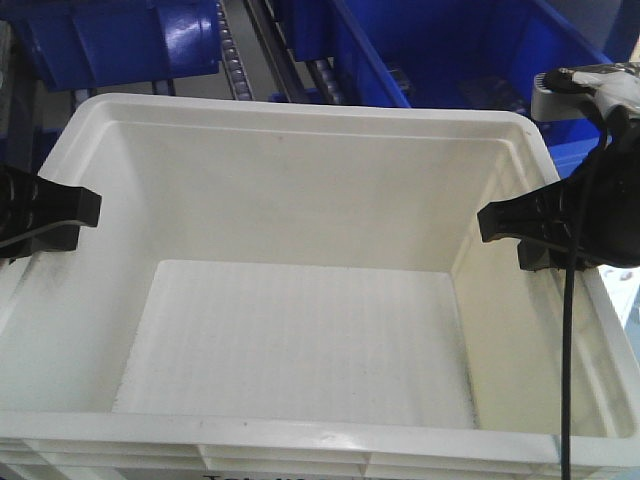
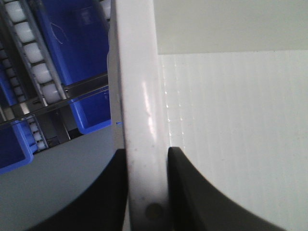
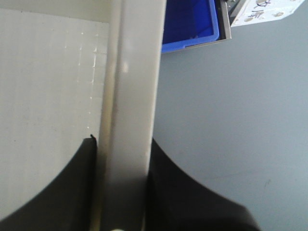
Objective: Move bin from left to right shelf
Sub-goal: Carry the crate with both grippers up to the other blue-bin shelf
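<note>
The carrying step seems to be in hand: the bin is gripped on both sides and hangs between the two arms, in front of a shelf with blue bins and roller tracks. The left fingers are clamped on the left rim, one finger inside the wall and one outside. The right fingers pinch the right rim in the same way. In both wrist views grey floor shows beside the outer wall, but the bin is still close to the shelf.

The next move likely calls for both arms to hold still while the body moves, keeping the same spacing and the same height, so that the rim does not slip or twist.

The bin is a large white plastic tote, rectangular, empty, with a thick smooth rim and a finely ribbed bottom. Some black print shows at its front edge, too cut off to read.
</note>
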### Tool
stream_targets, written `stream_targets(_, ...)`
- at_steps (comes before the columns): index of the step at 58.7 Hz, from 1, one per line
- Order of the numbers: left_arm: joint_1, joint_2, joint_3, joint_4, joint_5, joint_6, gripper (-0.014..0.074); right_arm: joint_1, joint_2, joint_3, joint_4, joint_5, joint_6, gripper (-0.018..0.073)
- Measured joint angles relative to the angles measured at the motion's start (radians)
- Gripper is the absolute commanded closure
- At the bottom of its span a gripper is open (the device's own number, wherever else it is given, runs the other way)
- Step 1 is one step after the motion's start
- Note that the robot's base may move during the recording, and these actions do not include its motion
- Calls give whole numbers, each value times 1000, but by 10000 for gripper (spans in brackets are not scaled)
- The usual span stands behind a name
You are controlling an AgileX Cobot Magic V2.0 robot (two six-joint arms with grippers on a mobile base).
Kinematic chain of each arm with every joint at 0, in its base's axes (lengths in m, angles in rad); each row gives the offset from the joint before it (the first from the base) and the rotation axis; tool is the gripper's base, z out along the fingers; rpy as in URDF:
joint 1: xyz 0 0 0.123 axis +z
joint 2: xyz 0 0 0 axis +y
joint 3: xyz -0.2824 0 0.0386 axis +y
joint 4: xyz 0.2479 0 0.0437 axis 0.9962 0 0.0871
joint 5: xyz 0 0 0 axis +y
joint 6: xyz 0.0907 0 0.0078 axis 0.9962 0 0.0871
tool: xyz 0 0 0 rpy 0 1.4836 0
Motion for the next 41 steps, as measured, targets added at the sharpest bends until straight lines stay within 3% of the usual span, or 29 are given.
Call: stream_targets(41, 0, 0, 0, 1, 0, 0, 603, 0, 0, 0, 0, 0, 0, 547)
